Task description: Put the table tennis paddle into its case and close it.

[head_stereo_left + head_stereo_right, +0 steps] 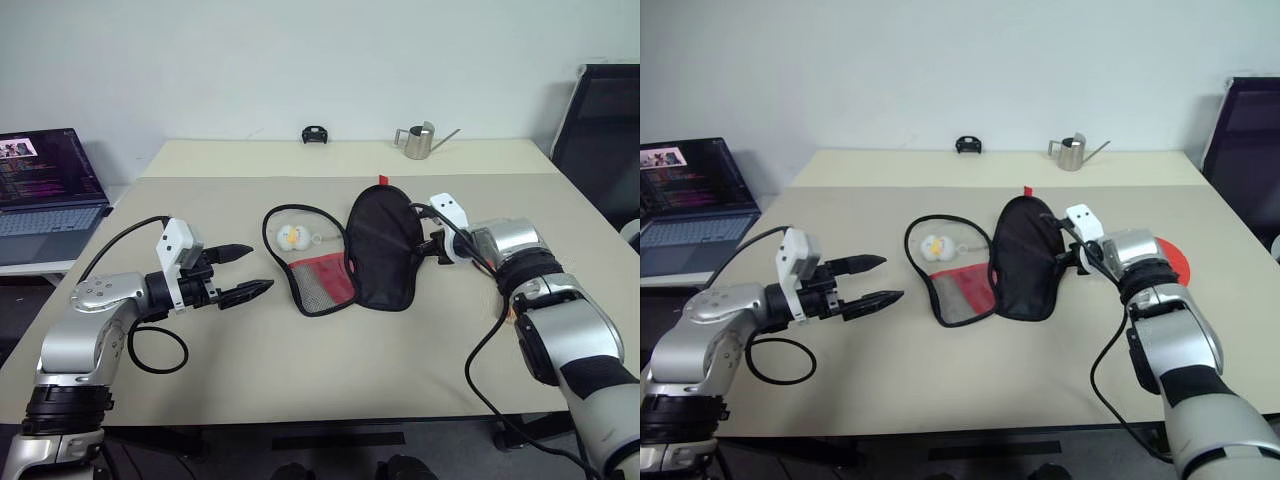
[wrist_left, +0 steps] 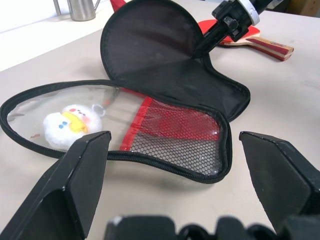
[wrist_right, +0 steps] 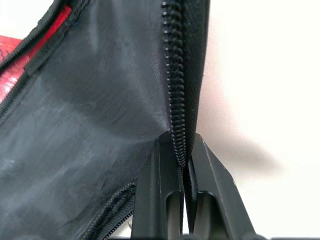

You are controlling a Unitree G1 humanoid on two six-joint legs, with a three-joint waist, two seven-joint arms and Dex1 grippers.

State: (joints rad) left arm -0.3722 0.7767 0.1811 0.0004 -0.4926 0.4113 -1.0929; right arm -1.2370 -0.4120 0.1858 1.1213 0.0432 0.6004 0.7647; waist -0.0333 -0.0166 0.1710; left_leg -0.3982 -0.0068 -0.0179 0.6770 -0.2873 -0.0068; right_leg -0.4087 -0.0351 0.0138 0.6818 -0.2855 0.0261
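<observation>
The case [image 1: 385,250] lies unzipped in the middle of the table. Its black half is lifted up, and its red mesh-pocket half [image 1: 322,282] lies flat. My right gripper [image 1: 432,245] is shut on the zip edge of the raised black half [image 3: 172,100]. The table tennis paddle [image 1: 1175,262] lies on the table to the right of the case, mostly hidden behind my right forearm. The left wrist view shows its red face and striped handle [image 2: 255,40]. My left gripper [image 1: 250,272] hovers open just left of the case, pointing at it, with nothing between its fingers.
A small white-yellow ball charm [image 1: 292,237] rests inside the loop of the case's flat half. A laptop [image 1: 45,185] stands at the left. A metal watering can [image 1: 418,142] and a small black object [image 1: 315,134] sit at the far edge. A black chair [image 1: 605,130] is at the right.
</observation>
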